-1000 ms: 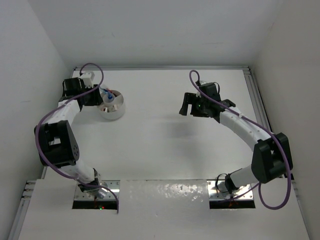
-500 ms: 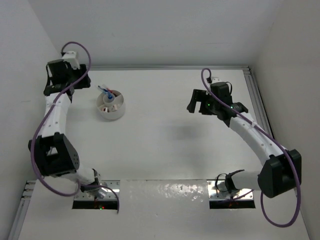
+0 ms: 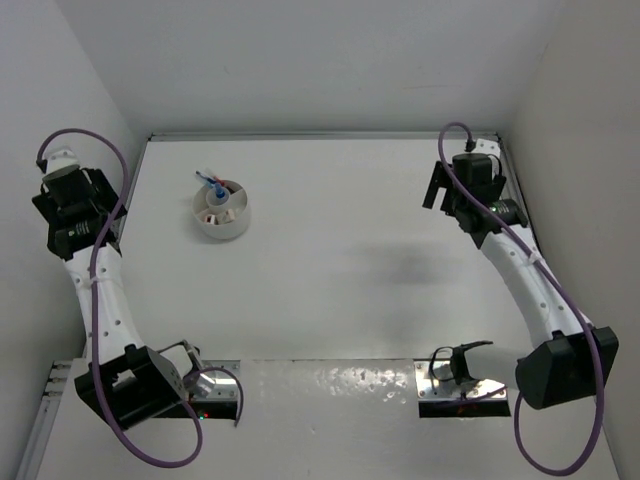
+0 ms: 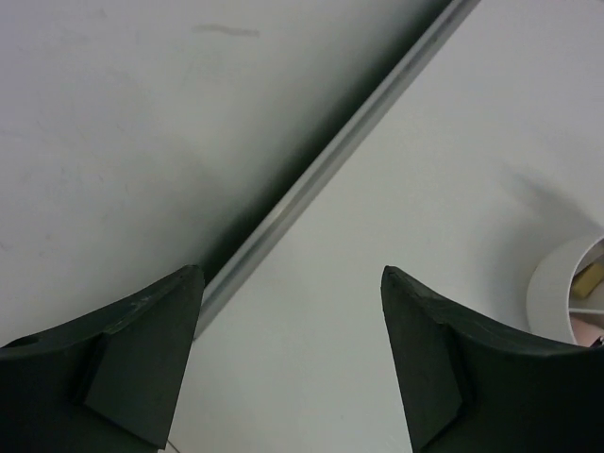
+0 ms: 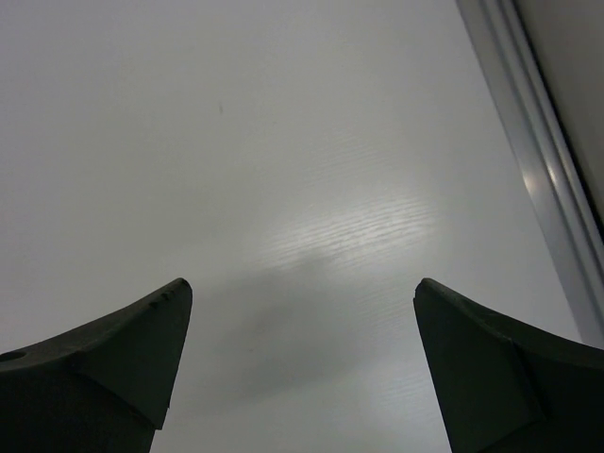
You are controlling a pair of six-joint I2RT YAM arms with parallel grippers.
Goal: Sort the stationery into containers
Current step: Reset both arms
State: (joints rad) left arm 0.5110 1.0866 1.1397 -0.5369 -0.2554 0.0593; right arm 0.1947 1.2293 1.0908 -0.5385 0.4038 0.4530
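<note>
The round white tub stands at the far left of the table, and its rim also shows at the right edge of the left wrist view. Stationery lies in its compartments: a blue pen sticks up, and I see a tan block and something pink. My left gripper hangs by the left wall, well left of the tub; in its own view the left gripper is open and empty. My right gripper is at the far right, and in the right wrist view it is open over bare table.
A metal rail runs along the table's left edge under the grey wall. Another rail borders the right edge. White walls enclose the table on three sides.
The left arm has swung away from the tub to the left wall and its jaws have widened. The right arm has drawn back from the table's middle to the far right.
</note>
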